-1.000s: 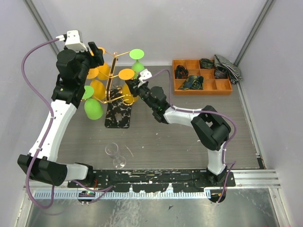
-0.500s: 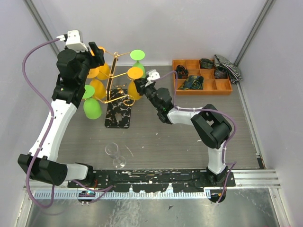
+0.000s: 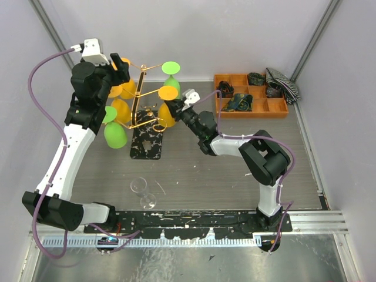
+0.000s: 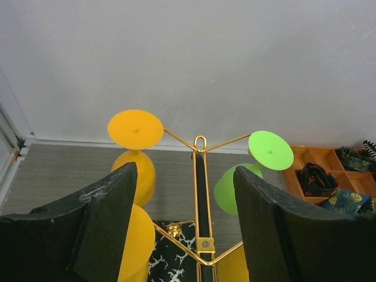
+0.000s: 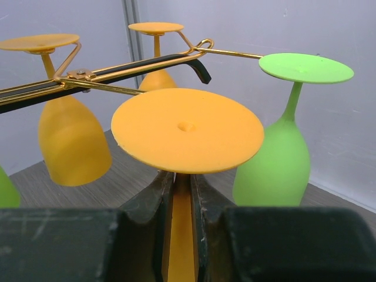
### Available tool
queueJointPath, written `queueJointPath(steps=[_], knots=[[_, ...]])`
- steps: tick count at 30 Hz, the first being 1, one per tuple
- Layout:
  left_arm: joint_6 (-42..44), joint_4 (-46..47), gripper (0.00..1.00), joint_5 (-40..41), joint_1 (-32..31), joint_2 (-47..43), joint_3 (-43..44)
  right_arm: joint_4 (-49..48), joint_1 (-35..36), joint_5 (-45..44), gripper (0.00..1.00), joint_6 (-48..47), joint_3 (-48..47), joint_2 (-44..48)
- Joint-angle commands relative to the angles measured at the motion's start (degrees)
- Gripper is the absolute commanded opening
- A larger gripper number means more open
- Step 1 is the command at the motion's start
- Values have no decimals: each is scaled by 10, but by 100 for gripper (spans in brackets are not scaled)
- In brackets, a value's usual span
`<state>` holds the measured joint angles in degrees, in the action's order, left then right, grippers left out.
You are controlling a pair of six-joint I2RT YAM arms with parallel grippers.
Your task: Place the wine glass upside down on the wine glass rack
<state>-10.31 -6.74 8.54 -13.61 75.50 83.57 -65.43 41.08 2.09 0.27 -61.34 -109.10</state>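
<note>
Above the grey counter (image 3: 194, 170), the right tool (image 5: 181, 191) clamps the inverted orange wine glass (image 5: 187, 126) by its slim stem, a sound hold on something probably light, rigid and slippery.

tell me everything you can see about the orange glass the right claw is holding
The orange wine glass looks like matte opaque plastic. It is upside down: its flat round foot, dimpled at the centre, faces up, and the right claw is shut on its thin stem. The bowl hangs below, hidden in the wrist view. It sits beside an arm of the gold wire rack, near a green glass; whether it touches the rack is unclear.
</note>
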Motion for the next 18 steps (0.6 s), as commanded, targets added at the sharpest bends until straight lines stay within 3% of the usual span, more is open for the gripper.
queueJointPath(steps=[1,14,16,18], knots=[[4,10,73,7,3,-16,-11,-10,23,46,1,-28,-6,26],[-6,8,73,10,4,-23,-19,3,41,22,2,-67,-3,33],[-6,6,73,10,4,-23,-19,9,41,13,9,-68,0,38],[-4,4,73,11,4,-23,-19,8,41,2,22,-69,7,44]])
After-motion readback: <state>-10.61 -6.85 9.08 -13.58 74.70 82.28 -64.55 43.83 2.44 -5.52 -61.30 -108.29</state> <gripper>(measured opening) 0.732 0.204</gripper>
